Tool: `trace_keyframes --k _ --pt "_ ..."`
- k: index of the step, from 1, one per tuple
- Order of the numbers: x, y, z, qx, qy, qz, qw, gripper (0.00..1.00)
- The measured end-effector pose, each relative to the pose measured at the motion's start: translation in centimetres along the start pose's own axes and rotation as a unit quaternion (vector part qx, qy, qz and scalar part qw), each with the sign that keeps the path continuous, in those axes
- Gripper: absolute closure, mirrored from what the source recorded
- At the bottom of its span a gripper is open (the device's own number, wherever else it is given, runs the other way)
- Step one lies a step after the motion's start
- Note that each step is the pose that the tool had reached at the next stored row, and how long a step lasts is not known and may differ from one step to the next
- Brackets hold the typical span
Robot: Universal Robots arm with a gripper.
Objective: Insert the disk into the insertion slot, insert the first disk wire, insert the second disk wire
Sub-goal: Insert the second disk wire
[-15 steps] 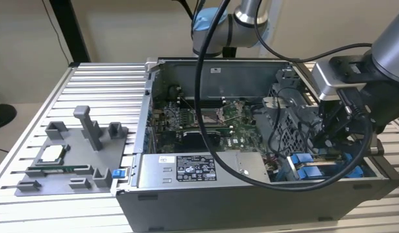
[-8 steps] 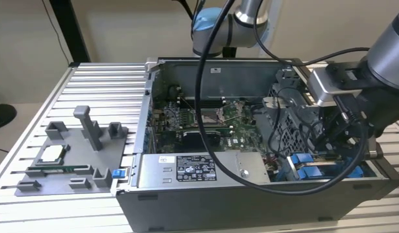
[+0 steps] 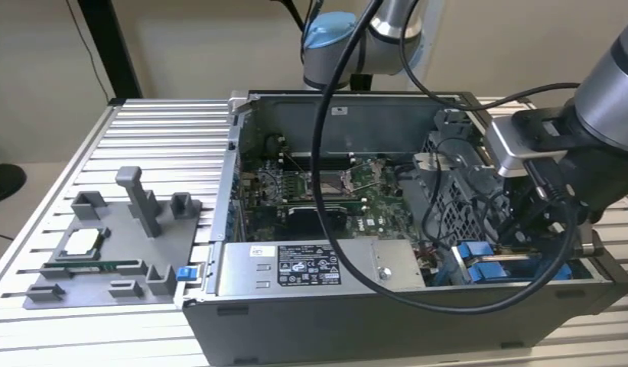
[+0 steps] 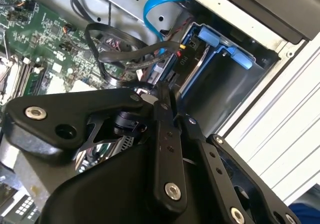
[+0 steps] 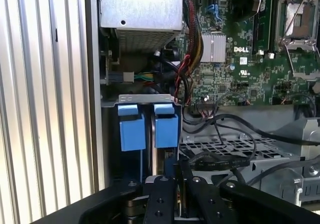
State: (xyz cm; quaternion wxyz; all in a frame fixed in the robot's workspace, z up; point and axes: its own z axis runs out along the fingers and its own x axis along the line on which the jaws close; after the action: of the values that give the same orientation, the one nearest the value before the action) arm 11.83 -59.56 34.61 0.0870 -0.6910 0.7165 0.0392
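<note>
Reaching down into the open computer case [image 3: 395,306], the black gripper [image 5: 181,191] hangs over the corner nearest the exterior view's right, right above the insertion slot [image 5: 150,129]. Its two slim, bolted fingers [image 4: 165,149] are drawn close together, pinching the end of a black cable [image 5: 220,160]; whether they truly clamp it I cannot tell.

The slot is a narrow bay with bright blue plastic rails and two square blue tabs side by side, walled by grey sheet metal. A thin grey slab stands on edge between the rails, likely the disk [image 5: 161,161], though little of it shows. Beside the bay lies a perforated grey metal cage [image 5: 235,149] with black wires looping loosely over it.

Room is tight: the case wall runs just beside the bay, and the boxy grey power supply [image 3: 304,267] sits along the case's front edge. The green motherboard [image 3: 324,195] fills the middle.

Outside the case, on the ribbed aluminium table [image 3: 151,130], a flat grey plastic fixture tray [image 3: 109,252] with upright pegs rests close beside it.
</note>
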Motion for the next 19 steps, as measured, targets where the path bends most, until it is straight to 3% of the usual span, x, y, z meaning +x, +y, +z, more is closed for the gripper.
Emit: trace_keyframes --k 19 --pt "0.03 -0.53 -0.09 0.0060 -0.0003 -0.001 1.0000 1.00"
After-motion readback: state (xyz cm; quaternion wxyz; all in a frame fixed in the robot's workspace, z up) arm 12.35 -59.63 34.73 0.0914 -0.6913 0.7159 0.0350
